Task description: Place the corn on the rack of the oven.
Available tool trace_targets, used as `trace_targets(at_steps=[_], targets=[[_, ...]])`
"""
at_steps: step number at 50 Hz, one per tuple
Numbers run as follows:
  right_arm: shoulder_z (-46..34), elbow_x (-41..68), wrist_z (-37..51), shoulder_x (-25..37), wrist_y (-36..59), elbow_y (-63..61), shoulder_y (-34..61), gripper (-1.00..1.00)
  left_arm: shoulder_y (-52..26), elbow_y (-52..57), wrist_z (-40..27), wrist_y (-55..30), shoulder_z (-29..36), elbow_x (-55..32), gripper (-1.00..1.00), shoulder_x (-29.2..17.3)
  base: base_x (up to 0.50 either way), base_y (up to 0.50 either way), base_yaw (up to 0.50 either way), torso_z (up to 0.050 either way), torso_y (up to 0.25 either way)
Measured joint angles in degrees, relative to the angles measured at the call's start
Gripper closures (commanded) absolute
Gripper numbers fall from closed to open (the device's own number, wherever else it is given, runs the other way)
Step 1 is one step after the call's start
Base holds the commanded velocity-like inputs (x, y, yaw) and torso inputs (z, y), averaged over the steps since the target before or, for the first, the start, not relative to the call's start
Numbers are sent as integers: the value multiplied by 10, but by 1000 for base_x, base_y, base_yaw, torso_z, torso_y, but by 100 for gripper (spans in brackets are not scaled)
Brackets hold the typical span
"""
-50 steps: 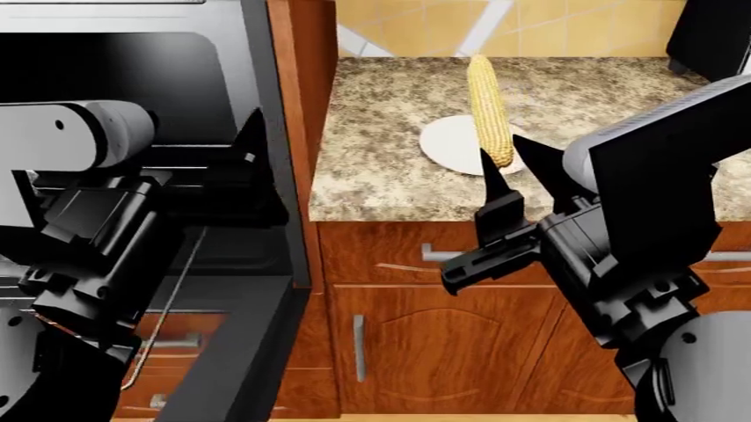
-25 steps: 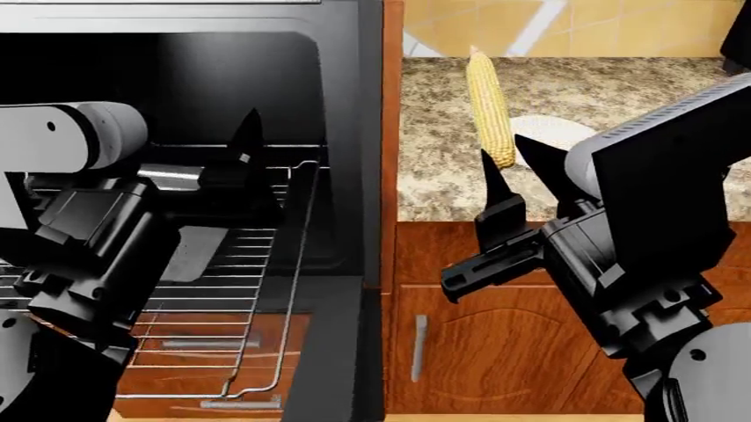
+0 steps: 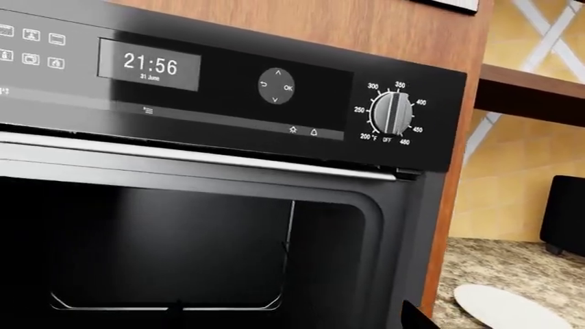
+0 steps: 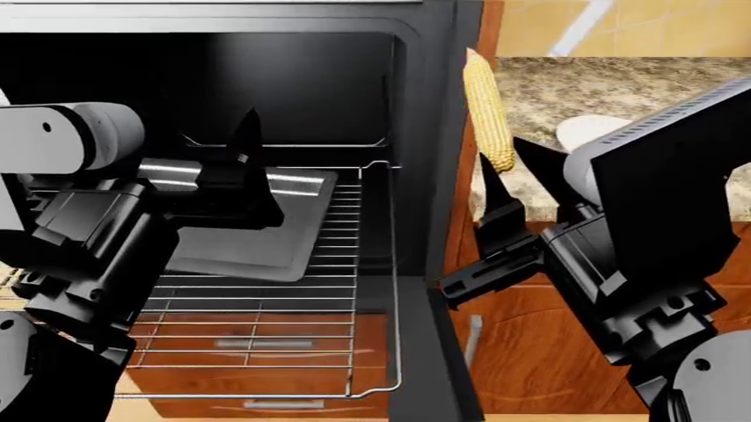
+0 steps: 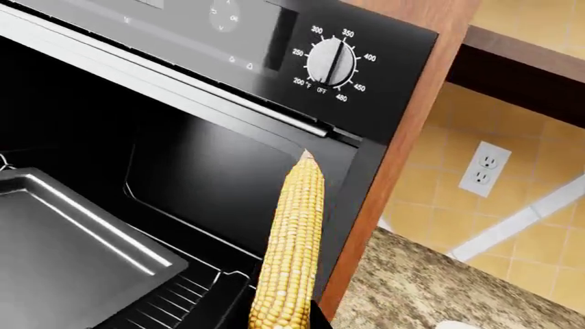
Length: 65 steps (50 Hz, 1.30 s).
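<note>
My right gripper (image 4: 512, 167) is clamped on the fat end of the corn (image 4: 487, 110), which stands almost upright: long axis near vertical, pointed tip up and leaning slightly away from me, blunt end down between the two black fingers. In the head view the cob sits in front of the right edge of the oven (image 4: 428, 105), against the black frame and the wooden panel beside it, above the counter edge, not over the rack. From the right wrist view the corn (image 5: 290, 253) tip lines up just under the lower right corner of the control panel, below the temperature dial (image 5: 331, 63).

Rack (image 4: 294, 316) is pulled out, silver bars, front rim toward me. A dark baking tray (image 4: 252, 233) lies on it toward the back left and covers part of the grid; the front and right strips of bars are bare. The tray (image 5: 64, 247) also shows in the right wrist view.

Left gripper (image 4: 241, 171) hovers over the tray inside the oven opening; fingers dark on dark, so I cannot tell if they are apart or together.

White plate (image 4: 593, 130) on the granite counter (image 4: 622, 88) right of the oven, partly hidden behind my right arm. Plate (image 3: 507, 308) also visible in the left wrist view, with the clock display (image 3: 149, 64) reading 21:56.
</note>
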Motion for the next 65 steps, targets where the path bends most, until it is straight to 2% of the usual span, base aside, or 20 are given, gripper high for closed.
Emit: trace_targets(at_steps=[65], targets=[[-6,-27,-35,-1,-3,10,-15,100,3,-6,10,8,10,14,-100,-3,0,274,0,0,0]])
